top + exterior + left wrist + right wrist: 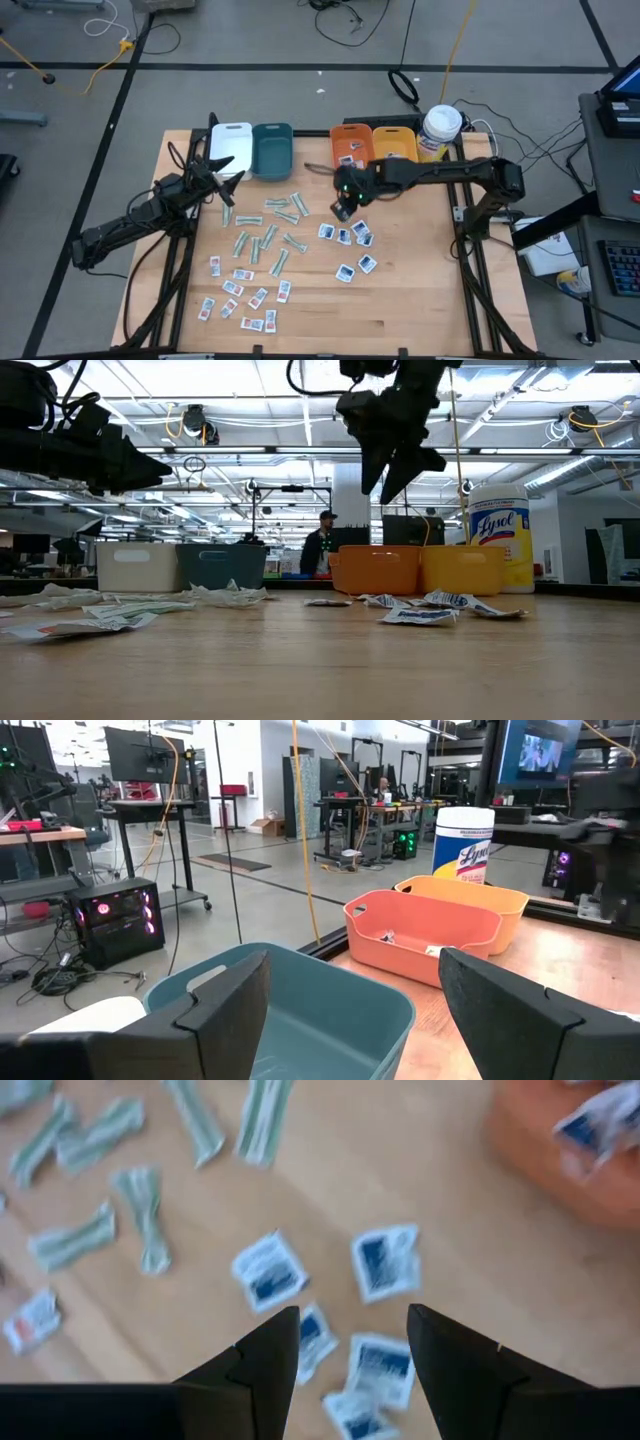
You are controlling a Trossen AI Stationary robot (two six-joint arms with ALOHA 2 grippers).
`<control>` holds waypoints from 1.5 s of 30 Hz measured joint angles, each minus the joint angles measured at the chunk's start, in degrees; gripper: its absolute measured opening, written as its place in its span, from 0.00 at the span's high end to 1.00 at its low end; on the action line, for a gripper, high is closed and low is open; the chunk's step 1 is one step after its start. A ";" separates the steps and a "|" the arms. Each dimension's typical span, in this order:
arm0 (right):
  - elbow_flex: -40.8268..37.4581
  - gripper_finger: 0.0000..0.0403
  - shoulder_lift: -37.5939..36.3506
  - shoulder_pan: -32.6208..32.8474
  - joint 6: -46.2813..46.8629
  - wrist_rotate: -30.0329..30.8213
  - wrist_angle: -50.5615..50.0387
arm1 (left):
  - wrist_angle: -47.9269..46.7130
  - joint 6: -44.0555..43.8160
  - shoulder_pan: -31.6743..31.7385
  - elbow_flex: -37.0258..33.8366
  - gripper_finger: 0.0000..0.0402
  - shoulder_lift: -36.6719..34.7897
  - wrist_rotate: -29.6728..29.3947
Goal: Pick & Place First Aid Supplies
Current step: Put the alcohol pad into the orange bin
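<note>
Plainly, most of the sorting is left to do on the pale wooden worktop (420, 290). Toward its left edge the left pincer (224, 192) hangs with its dark fingers apart and empty, just in front of the white plastic bin (230, 146) and the teal plastic bin (272, 150) at the far edge; what the wrist view shows of the teal bin holds nothing, and I cannot tell about the white one. Near the front left corner lie the small white packets with red print (240, 295), and beyond them, toward the middle, the narrow pale-green strips (268, 236). Right of these, the right pincer (344, 209) hovers above the white squarish packets with blue print (350, 240), its fingers apart with nothing between them. Behind it at the far edge, the orange plastic bin (351, 146) already holds a few blue-printed packets, while the yellow-orange bin (396, 143) beside it holds some white packets. A white canister with a yellow label (440, 128) stands farthest right. I judge only a small share is placed.
</note>
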 joint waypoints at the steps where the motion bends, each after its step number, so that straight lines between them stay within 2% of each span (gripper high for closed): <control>1: 0.00 0.55 0.00 1.16 -0.01 0.00 -0.32 | 0.00 0.00 -0.02 0.00 0.26 0.00 0.00; 10: 0.00 0.55 0.00 10.63 6.72 -0.04 -1.54 | 0.00 0.00 -0.02 0.02 0.26 0.00 0.00; 23: 0.00 0.55 0.00 21.09 20.27 -0.02 -11.13 | 0.00 0.02 -0.01 0.01 0.26 -0.01 0.00; 29: -0.12 0.55 -0.01 23.18 22.68 0.30 -10.92 | 0.00 0.00 0.00 0.00 0.26 0.00 0.00; 36: -4.44 0.55 1.72 24.94 22.96 -0.03 -9.00 | 0.00 0.00 0.00 0.00 0.26 0.00 0.00; 45: -10.97 0.55 4.25 25.13 22.23 -0.19 1.02 | 0.00 0.02 -0.01 0.02 0.26 0.00 0.00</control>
